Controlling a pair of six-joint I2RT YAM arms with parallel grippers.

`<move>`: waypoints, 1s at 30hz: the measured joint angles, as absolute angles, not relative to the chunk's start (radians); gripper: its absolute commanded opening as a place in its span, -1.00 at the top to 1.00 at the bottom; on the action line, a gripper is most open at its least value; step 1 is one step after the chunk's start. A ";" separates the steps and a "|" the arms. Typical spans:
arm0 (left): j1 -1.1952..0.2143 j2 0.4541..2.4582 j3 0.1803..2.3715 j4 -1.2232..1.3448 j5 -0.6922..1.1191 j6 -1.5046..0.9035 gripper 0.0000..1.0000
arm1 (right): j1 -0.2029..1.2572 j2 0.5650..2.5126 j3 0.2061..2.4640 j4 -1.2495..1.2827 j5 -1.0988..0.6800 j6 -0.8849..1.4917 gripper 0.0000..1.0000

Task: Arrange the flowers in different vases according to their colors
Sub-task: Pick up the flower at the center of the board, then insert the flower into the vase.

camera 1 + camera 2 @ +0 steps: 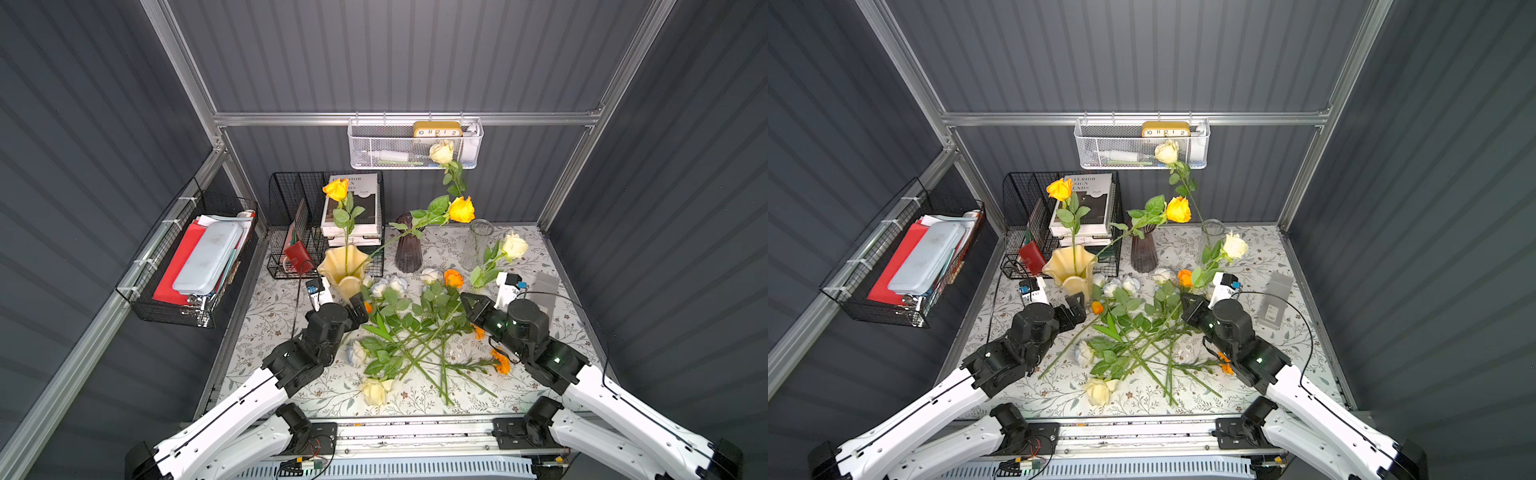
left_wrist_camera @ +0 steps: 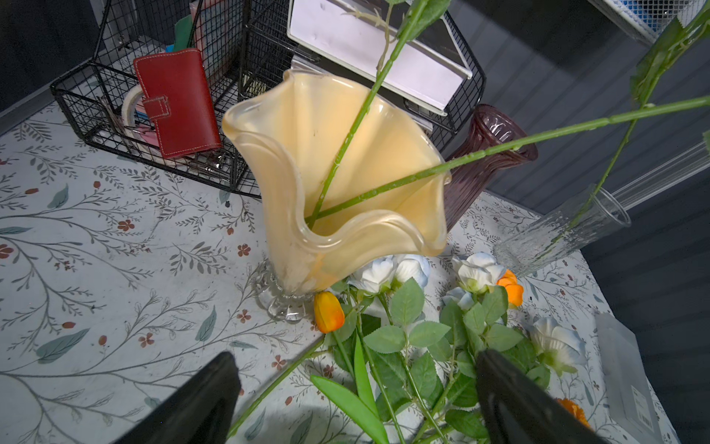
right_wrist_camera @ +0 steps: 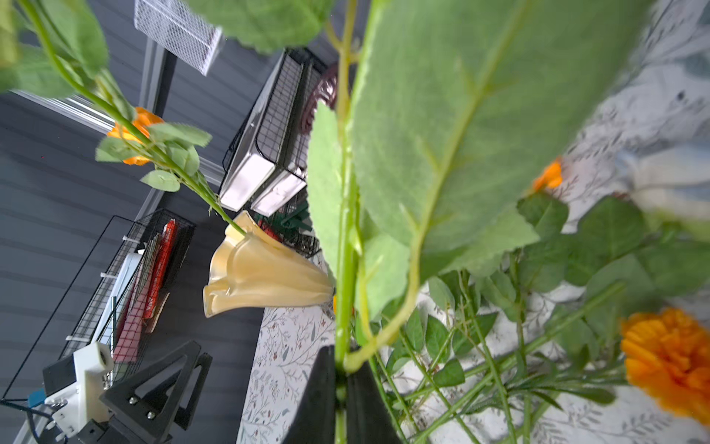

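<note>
Looking down in both top views, the yellow vase (image 1: pixel 348 286) holds two yellow roses (image 1: pixel 336 189), one upright and one leaning out over the purple vase (image 1: pixel 408 249), which looks empty. The clear vase (image 1: pixel 476 245) has one cream rose (image 1: pixel 441 151) standing tall. So the sorting is under way, though most flowers lie in a tangled pile (image 1: pixel 415 332) mid-table. The right gripper (image 1: pixel 467 300) is clenched on the stem of a second rose (image 1: pixel 514 246), also cream, whose head is up off the table just beside the clear vase. I'd guess it is bound there, to join its match. The left gripper (image 1: pixel 358 308) hangs beside the yellow vase's foot, spread wide and holding nothing, probably placed for a pick from the pile's near edge. From the left wrist, its two fingers (image 2: pixel 215 388) stand well apart above leaves and an orange bud (image 2: pixel 329 311). Bluish-white roses (image 2: pixel 378 271) lie against the yellow vase, and the two rose stems cross in its flared mouth, which is why one leans so far. From the right wrist, the jaws are pressed tight on the green stem (image 3: pixel 344 230), well below the bloom, with a big leaf (image 3: pixel 461 134) filling the view. That low grip leaves the head free. A marigold (image 3: pixel 668 357) lies on the table beyond.
</note>
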State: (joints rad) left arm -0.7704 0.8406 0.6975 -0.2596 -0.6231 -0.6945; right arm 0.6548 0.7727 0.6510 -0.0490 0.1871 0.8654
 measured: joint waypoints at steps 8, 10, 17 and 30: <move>-0.770 0.894 0.698 -0.210 -0.593 -0.674 -0.99 | 0.640 0.825 0.859 -0.030 0.371 0.525 1.00; -0.770 0.898 0.698 -0.202 -0.587 -0.669 -0.98 | 0.624 0.844 0.881 -0.014 0.393 0.466 1.00; -0.770 0.920 0.698 -0.179 -0.583 -0.661 -0.98 | 0.571 0.934 1.034 0.024 0.396 0.350 1.00; -0.764 0.983 0.699 -0.150 -0.561 -0.653 -0.98 | 0.488 1.142 1.316 0.197 0.507 0.052 1.00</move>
State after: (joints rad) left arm -0.7639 0.9829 0.6991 -0.1501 -0.5606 -0.6533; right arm 0.4885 1.1416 1.3163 0.1967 0.5072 0.0525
